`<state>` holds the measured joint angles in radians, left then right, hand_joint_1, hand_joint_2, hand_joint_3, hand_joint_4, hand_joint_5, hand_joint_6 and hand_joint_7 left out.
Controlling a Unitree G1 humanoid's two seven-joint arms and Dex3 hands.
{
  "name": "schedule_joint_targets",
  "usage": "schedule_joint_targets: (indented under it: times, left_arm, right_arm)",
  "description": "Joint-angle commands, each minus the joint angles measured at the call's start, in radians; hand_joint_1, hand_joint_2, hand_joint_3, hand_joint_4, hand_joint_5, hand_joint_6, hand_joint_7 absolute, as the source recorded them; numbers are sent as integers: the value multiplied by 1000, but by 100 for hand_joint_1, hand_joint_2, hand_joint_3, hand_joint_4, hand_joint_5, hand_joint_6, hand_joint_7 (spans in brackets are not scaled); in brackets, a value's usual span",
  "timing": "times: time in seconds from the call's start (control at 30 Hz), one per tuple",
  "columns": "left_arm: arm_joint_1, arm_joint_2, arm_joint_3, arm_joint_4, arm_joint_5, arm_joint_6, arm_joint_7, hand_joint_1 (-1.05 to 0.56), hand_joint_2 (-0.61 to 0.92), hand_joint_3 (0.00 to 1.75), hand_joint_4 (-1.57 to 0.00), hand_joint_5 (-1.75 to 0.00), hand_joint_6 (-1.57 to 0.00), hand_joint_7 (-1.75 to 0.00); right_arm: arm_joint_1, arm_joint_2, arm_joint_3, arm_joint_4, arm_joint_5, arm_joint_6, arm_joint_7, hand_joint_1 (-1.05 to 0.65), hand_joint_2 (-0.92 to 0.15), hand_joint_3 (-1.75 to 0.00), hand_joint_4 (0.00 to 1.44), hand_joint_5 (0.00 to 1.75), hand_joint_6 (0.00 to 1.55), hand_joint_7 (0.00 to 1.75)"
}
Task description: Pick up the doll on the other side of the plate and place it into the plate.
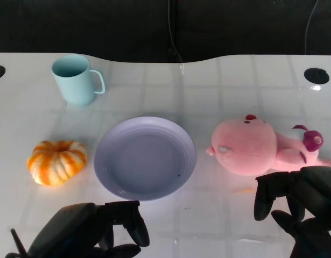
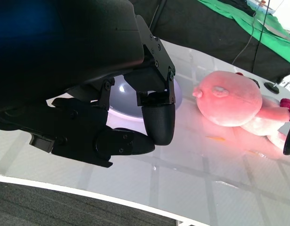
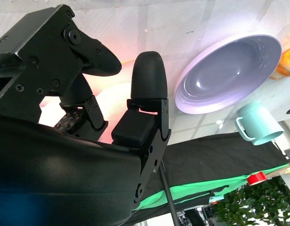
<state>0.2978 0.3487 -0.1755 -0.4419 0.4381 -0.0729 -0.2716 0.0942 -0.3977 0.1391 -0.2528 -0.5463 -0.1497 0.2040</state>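
White glossy table (image 1: 219, 86), dark backdrop (image 1: 235, 27)

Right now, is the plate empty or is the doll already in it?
Empty. The plate shows only its bare purple bowl; the pink doll lies on the table beside it, apart from the rim, near the right hand.

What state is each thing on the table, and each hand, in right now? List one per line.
Plate: empty.
Pink doll: lying on the table beside the plate, not held.
Cup: upright.
Pumpkin: resting untouched.
Left hand: holding nothing.
Right hand: holding nothing, near the doll.
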Motion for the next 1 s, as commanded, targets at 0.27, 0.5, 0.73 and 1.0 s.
schedule_joint_targets:
  times: [0.27,0.5,0.73,1.0]
  left_arm:
    - [-1,13,8,0,-4,0,-1,-31,92,37,-62,-163,-63,-121]
    - [-1,13,7,-1,-5,3,-3,-32,92,38,-61,-162,-63,-121]
    - [-3,13,6,-3,-1,14,-6,-32,92,37,-62,-163,-63,-121]
    - [-1,19,10,3,-13,3,-5,-31,92,37,-62,-164,-63,-122]
  right_arm:
    - [-6,-7,-2,-5,15,6,8,0,-29,-125,93,159,95,110]
    - [-6,-11,0,-4,9,4,8,-1,-29,-125,93,158,95,108]
    - [-5,-8,-1,-7,12,11,10,0,-30,-124,93,158,95,108]
    - [-8,1,-17,-5,14,-4,-24,2,-31,-122,89,160,93,104]
